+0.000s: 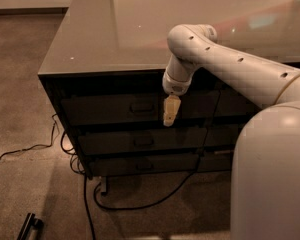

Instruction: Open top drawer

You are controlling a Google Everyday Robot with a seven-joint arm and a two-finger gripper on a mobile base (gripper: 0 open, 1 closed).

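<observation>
The top drawer (102, 109) is the tallest dark front just under the countertop, and it sits flush with the cabinet, closed. Its small loop pull (141, 107) is at the centre. My gripper (170, 112) hangs pointing down in front of this drawer front, a little to the right of the pull and about level with it. It is not touching the pull. The white arm (225, 64) reaches in from the right over the counter's edge.
Two shallower dark drawers (140, 142) (140, 165) lie below, each with a like pull. A glossy grey countertop (115, 29) covers the cabinet. Black cables (140, 204) trail over the carpet at its base. A dark bar-like object (30, 225) lies at the bottom left.
</observation>
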